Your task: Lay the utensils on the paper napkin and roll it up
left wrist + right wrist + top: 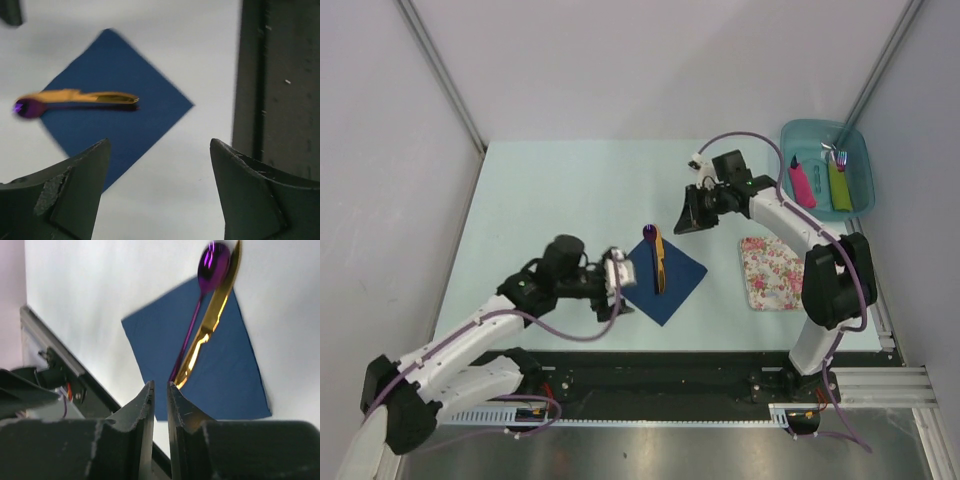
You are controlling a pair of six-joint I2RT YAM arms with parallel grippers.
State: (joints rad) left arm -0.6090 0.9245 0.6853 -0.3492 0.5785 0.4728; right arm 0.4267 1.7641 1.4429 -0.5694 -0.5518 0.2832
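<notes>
The dark navy paper napkin lies as a diamond at the table's middle. The tan knife-like piece and the purple-bowled spoon lie side by side on it, their far ends sticking out past its far corner. My left gripper is open and empty, just left of the napkin's left corner. The left wrist view shows the napkin, knife and spoon bowl ahead of the left gripper. My right gripper is shut and empty, above the table beyond the napkin's far right edge. Its wrist view shows the right gripper, napkin, knife and spoon.
A floral pink-and-white mat lies right of the napkin. A teal bin at the back right holds pink-handled and green-handled cutlery. A black rail runs along the near table edge, also seen in the left wrist view.
</notes>
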